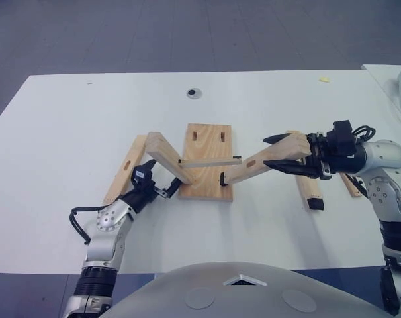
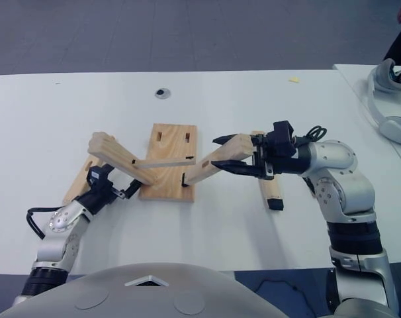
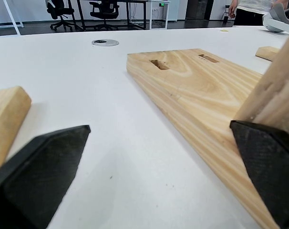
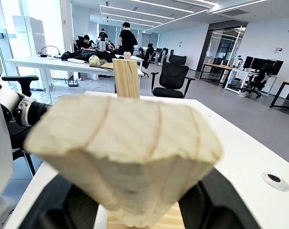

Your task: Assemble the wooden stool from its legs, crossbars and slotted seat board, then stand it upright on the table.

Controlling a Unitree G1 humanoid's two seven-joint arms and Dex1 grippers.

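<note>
- Fingers (image 3: 39,176) of the left gripper (image 3: 159,129) are spread wide near the seat board's (image 1: 68,119) near left edge. One pad sits against the low end of the tilted left leg (image 1: 167,156) and the other is well apart from it, so nothing is clamped.
- The tilted left leg slants up and away from the near left corner of the slotted seat board (image 1: 207,146).
- The slotted seat board lies flat mid-bench, with its two slots toward the far edge.
- A thin crossbar (image 1: 207,161) runs level above the board from the tilted left leg, its right end still free.
- The tilted right leg (image 1: 260,162) has its black-capped low end over the board's near right corner. It rises toward the right edge.
- The right gripper (image 1: 283,154) holds the raised end of that leg, one finger on either side.
- One spare leg (image 1: 121,173) lies flat beside the left gripper. Another, black-capped spare leg (image 1: 308,189) lies under the right gripper.
- A cable grommet (image 1: 194,93) and a yellow note (image 1: 325,79) sit near the far edge.
</note>
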